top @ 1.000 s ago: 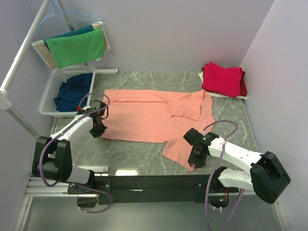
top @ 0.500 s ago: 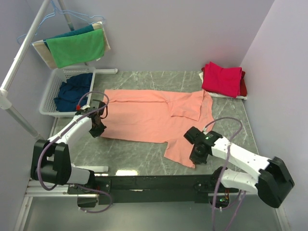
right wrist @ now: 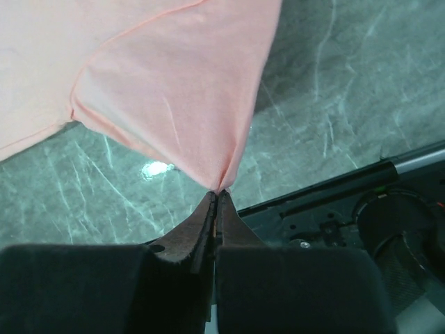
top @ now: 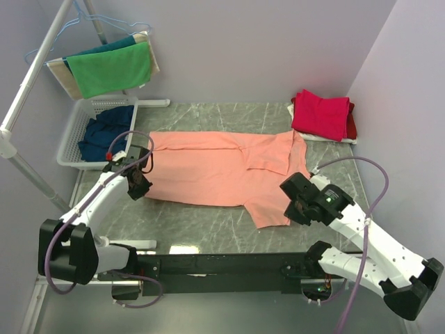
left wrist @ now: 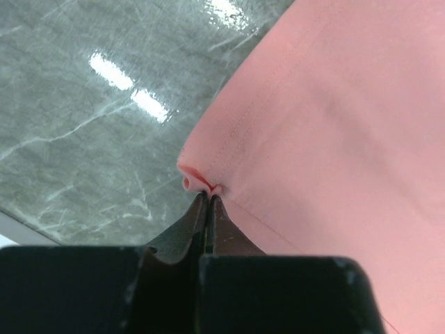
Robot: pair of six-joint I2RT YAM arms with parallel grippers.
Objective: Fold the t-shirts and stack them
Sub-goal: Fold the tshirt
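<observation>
The salmon-orange t-shirt lies spread across the middle of the grey table. My left gripper is shut on its near-left hem corner, low over the table. My right gripper is shut on the tip of the near-right sleeve and holds it lifted above the table's front edge. A folded crimson-pink t-shirt sits on a red one at the back right. A dark navy t-shirt lies crumpled in the basket.
A white basket stands at the back left. Green, teal and beige cloths hang on a rack behind it. A white pole slants across the left. The black arm rail runs along the near edge.
My right gripper has risen and moved right and back, drawing the sleeve out with it. My left gripper has risen slightly, still pinching the hem corner.
</observation>
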